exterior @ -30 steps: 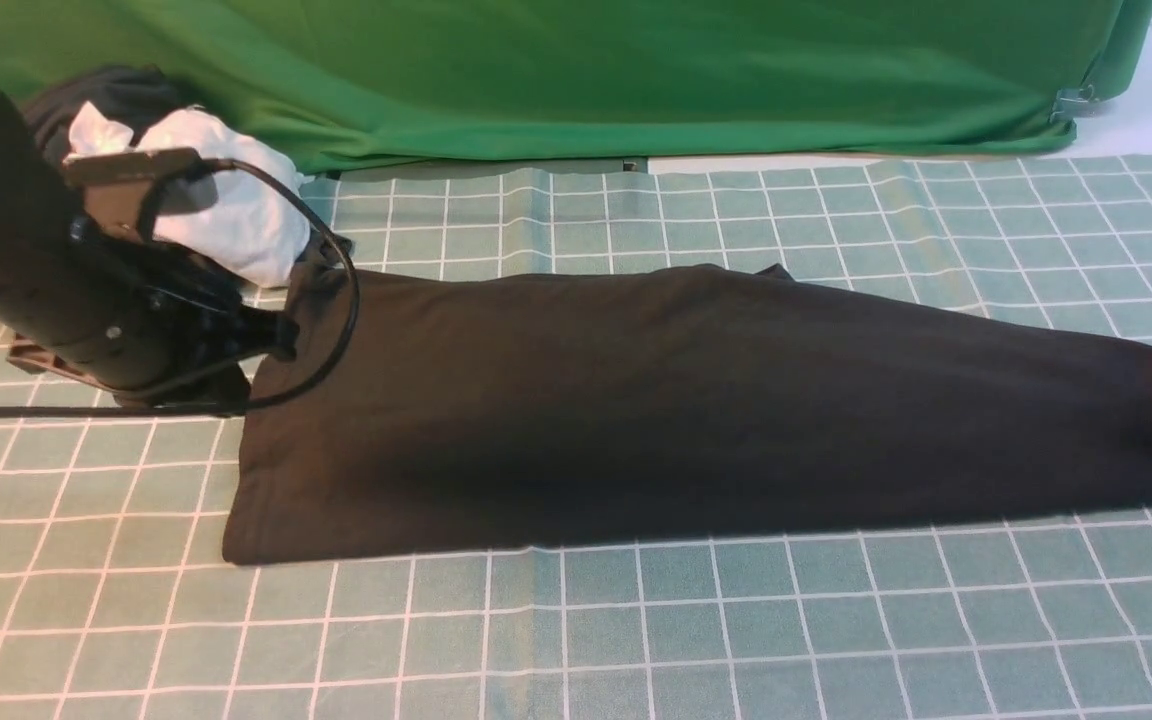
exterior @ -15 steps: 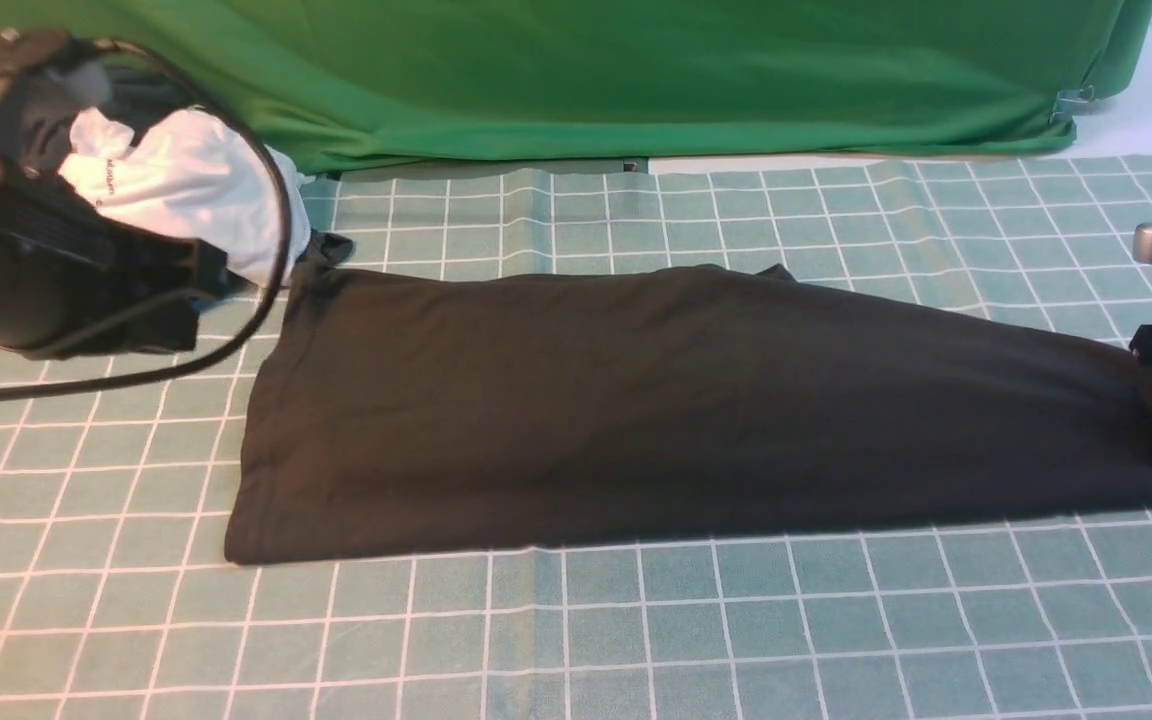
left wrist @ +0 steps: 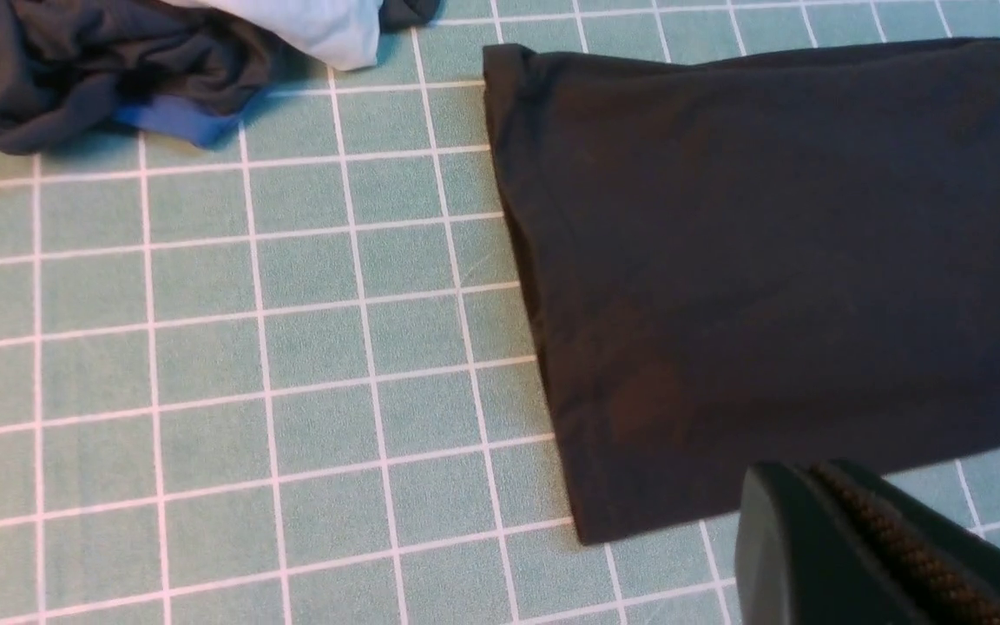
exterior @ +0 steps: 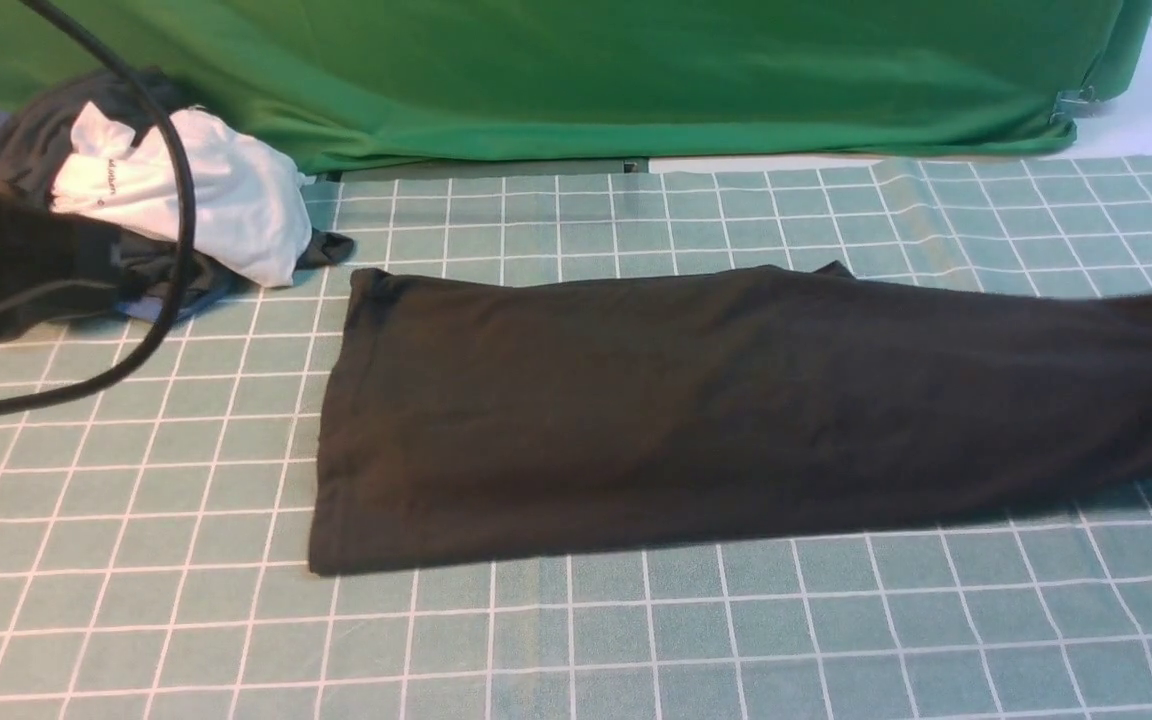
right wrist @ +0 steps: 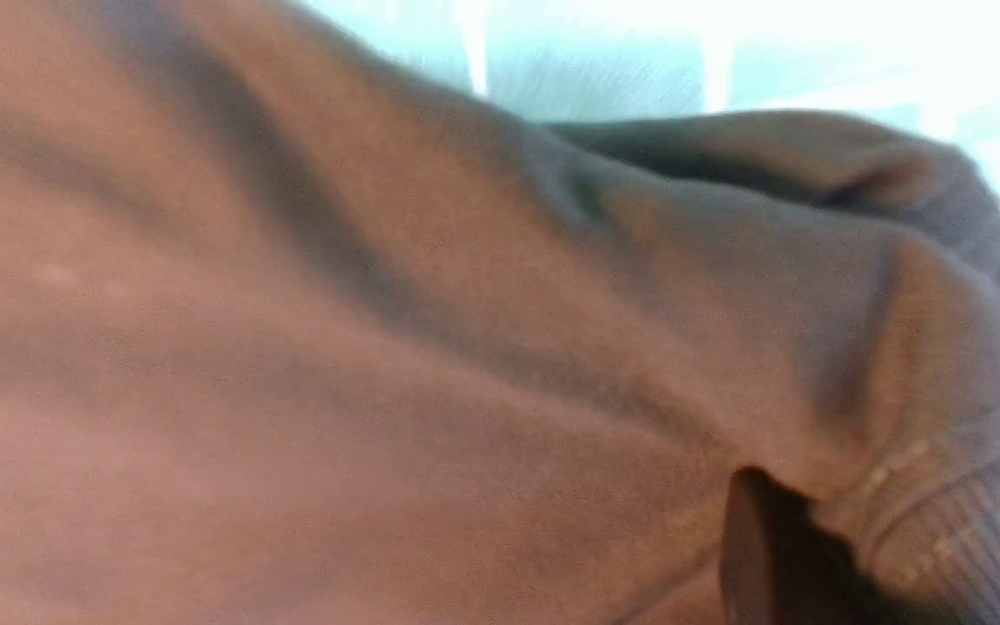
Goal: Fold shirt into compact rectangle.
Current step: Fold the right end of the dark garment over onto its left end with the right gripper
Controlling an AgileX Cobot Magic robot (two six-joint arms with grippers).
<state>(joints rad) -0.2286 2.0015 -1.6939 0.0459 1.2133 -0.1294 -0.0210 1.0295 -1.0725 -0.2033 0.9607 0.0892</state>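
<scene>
The black shirt [exterior: 736,400] lies folded in a long band across the checked tablecloth, its straight hem end at the left. Its right end runs out of the front view and rises slightly off the cloth. In the right wrist view, the shirt [right wrist: 378,347] fills the picture. A ribbed edge [right wrist: 943,538] is bunched against my right gripper [right wrist: 804,542], which is shut on the fabric. My left gripper [left wrist: 804,476] is shut and empty, hovering high up to the left of the shirt [left wrist: 769,243]. Only the left arm [exterior: 6,270] shows at the front view's far left.
A pile of clothes sits at the back left: a white garment [exterior: 216,205], a dark grey one [exterior: 36,130] and a blue one [left wrist: 174,121]. The arm's black cable [exterior: 171,250] loops over it. A green backdrop cloth [exterior: 576,80] hangs along the table's far edge.
The shirt has slid right by about one square. The right gripper shut on its right end and left the front view. My left arm has pulled back to the left, off the shirt.
</scene>
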